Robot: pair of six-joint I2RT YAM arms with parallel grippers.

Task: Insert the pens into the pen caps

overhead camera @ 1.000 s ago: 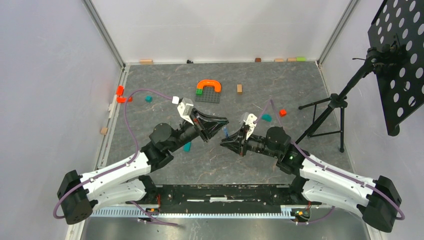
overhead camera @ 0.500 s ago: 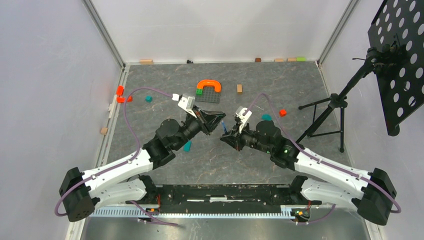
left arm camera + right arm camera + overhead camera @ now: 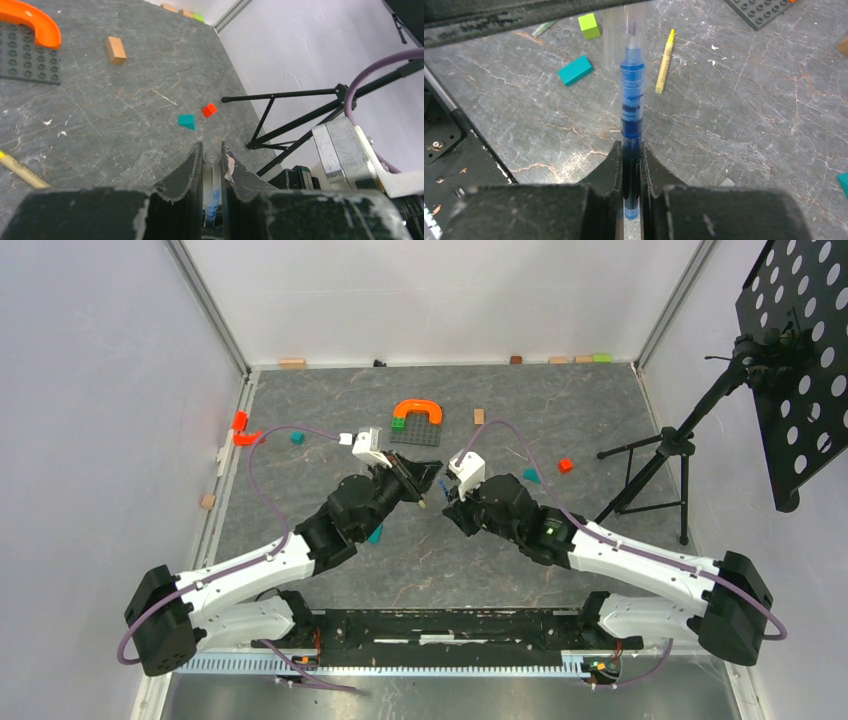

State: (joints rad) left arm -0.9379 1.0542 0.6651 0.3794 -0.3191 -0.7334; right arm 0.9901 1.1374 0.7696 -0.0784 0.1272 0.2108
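Note:
My right gripper [image 3: 631, 147] is shut on the lower end of the blue pen [image 3: 631, 100], which points away from it. The pen's tip sits inside a clear pen cap [image 3: 631, 30]. My left gripper [image 3: 212, 150] is shut on that clear cap [image 3: 212, 167], and blue shows inside the cap. In the top view the left gripper [image 3: 424, 480] and right gripper [image 3: 450, 500] nearly meet tip to tip above the table's middle. A tan-yellow pen [image 3: 665, 60] lies on the table beyond them. A pale green stick [image 3: 544, 27] shows partly under the left gripper.
A dark baseplate [image 3: 415, 432] with an orange arch [image 3: 419, 408] lies behind the grippers, with a tan block [image 3: 479, 417] beside it. A teal block [image 3: 532, 476] and a red block [image 3: 566, 465] lie to the right. A black tripod [image 3: 660, 465] stands at the right edge.
Both arms have moved away from the bases. A gap remains between the grippers, and the blue pen's tip now sits in the clear cap.

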